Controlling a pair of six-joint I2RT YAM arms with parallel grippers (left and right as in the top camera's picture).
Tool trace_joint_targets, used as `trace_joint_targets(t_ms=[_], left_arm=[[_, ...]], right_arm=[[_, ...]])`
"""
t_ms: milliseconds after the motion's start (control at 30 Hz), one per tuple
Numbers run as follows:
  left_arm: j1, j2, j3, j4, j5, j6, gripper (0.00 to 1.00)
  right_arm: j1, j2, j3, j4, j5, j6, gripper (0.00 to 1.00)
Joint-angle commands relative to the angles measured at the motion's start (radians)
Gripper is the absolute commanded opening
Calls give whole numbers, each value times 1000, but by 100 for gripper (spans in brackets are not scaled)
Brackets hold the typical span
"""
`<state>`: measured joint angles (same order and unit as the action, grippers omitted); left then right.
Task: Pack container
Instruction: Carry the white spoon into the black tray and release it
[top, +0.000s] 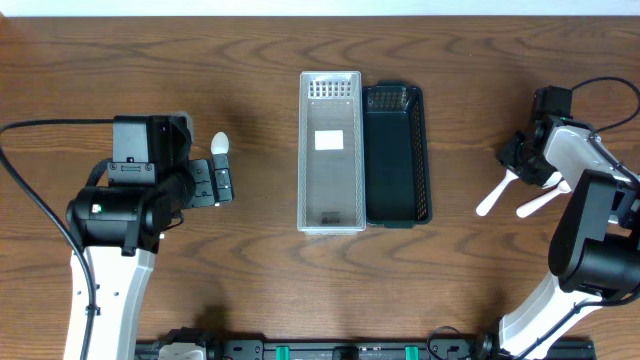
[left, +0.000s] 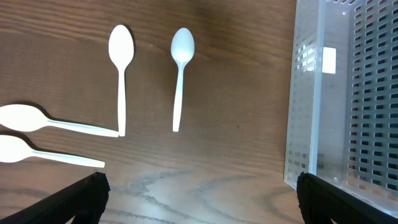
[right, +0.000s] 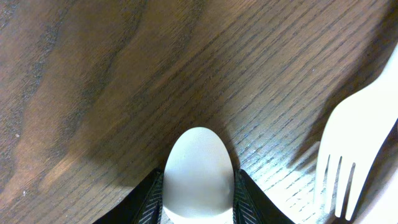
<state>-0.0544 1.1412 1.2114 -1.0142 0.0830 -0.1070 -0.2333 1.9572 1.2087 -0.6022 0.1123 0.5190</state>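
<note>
A clear perforated container (top: 331, 150) stands mid-table with a black basket (top: 397, 155) against its right side. My left gripper (top: 222, 183) is open and empty; in the left wrist view its fingers (left: 199, 202) straddle bare wood. Ahead of them lie several white plastic spoons (left: 180, 74), with the clear container's wall (left: 311, 93) to the right. One spoon (top: 219, 143) shows from overhead; the arm hides the others. My right gripper (top: 513, 163) is at the far right, shut on a white spoon (right: 199, 162). A white fork (right: 357, 143) lies beside it.
The white spoon (top: 493, 197) and fork (top: 540, 203) stick out below the right gripper near the table's right edge. Cables run along both arms. The table's far edge is just behind the containers.
</note>
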Motion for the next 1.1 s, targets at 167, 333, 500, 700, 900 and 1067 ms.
trace_joint_targets(t_ms=[167, 333, 500, 700, 900, 1067], left_arm=[[-3, 0, 23, -2, 3, 10, 98], [-3, 0, 23, -2, 3, 10, 98], [-3, 0, 23, -2, 3, 10, 98], [-3, 0, 23, -3, 3, 10, 98], [-3, 0, 23, -3, 3, 10, 98], [-3, 0, 23, -3, 3, 10, 98]], right_arm=[[7, 16, 3, -57, -5, 6, 1], [51, -84, 98, -177, -8, -37, 1], [161, -220, 223, -248, -4, -79, 1], [357, -278, 331, -266, -5, -117, 1], [543, -239, 340, -246, -3, -116, 1], [610, -112, 340, -255, -20, -98, 1]])
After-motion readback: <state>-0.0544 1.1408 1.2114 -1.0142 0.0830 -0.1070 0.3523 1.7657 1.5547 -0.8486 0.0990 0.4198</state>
